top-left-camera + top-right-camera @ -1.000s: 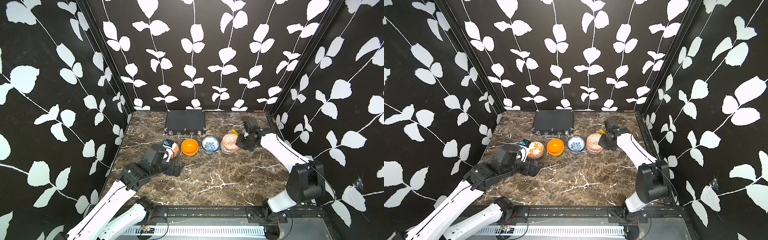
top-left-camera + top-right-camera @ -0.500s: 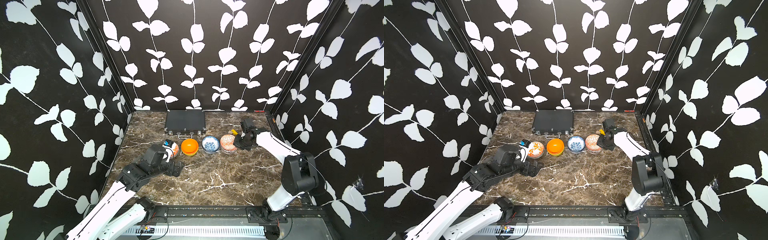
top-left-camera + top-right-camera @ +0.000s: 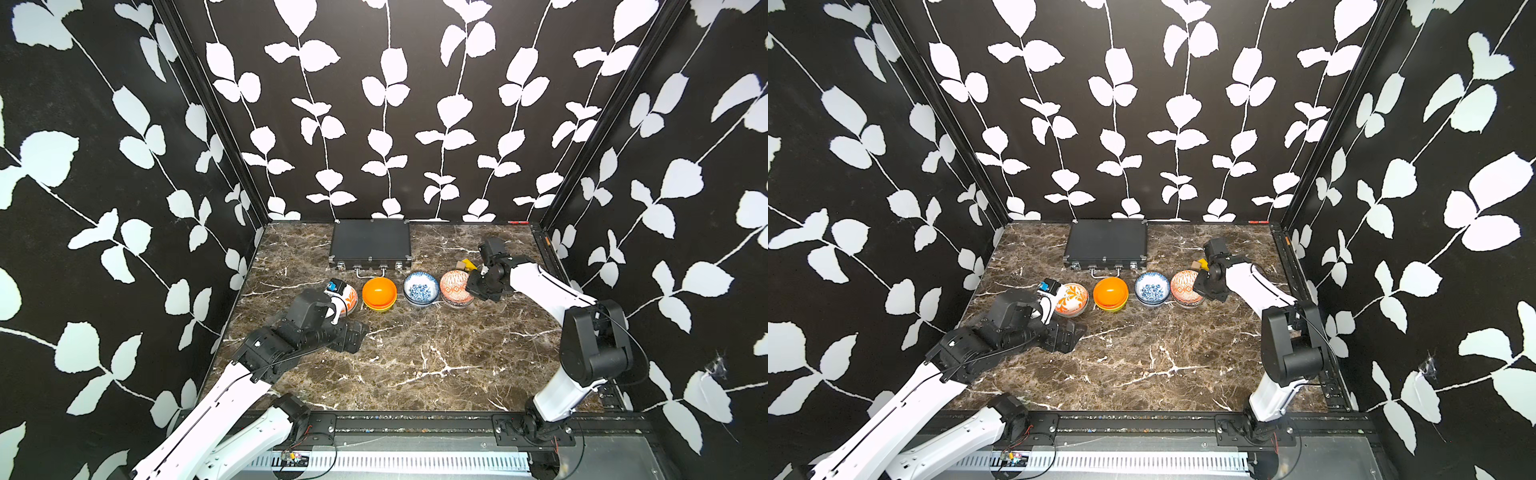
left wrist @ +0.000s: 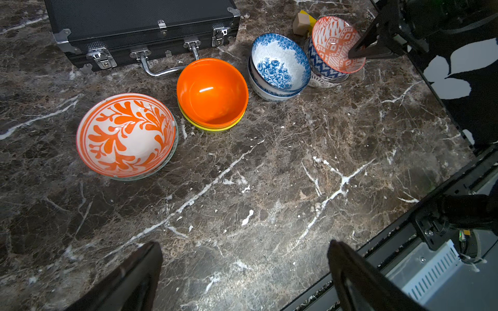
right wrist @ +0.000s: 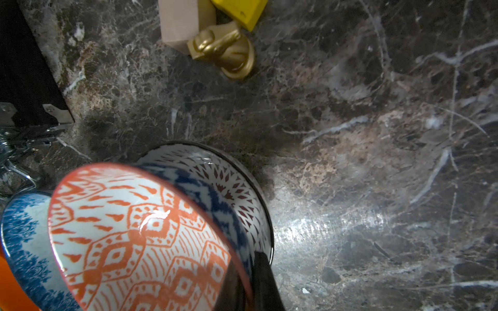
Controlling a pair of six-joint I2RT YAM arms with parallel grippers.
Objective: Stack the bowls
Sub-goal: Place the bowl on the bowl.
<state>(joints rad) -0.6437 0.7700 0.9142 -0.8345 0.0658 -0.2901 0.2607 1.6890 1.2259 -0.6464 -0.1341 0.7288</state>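
Four piles of bowls stand in a row in front of the case. The orange-leaf bowl (image 3: 348, 296) (image 4: 125, 134) sits in a grey-green one. The plain orange bowl (image 3: 379, 291) (image 4: 213, 91) sits in a yellow one. Two blue-floral bowls (image 3: 421, 286) (image 4: 281, 64) are nested. The orange-geometric bowl (image 3: 455, 282) (image 5: 140, 237) leans tilted over a blue-and-white zigzag bowl in the purple-dotted bowl (image 5: 242, 194). My right gripper (image 3: 473, 286) (image 5: 250, 282) is shut on its rim. My left gripper (image 3: 353, 336) (image 4: 244, 243) stands open over bare table, in front of the leaf bowl.
A flat black case (image 3: 370, 243) lies at the back. Yellow and tan blocks (image 3: 465, 264) and a small gold piece (image 5: 226, 51) lie just behind the right pile. The enclosure's right wall (image 3: 552, 249) is near the right arm.
The right arm's elbow has swung inward and its wrist has turned at the orange-geometric bowl, which stays in its grip. The left arm has not moved.
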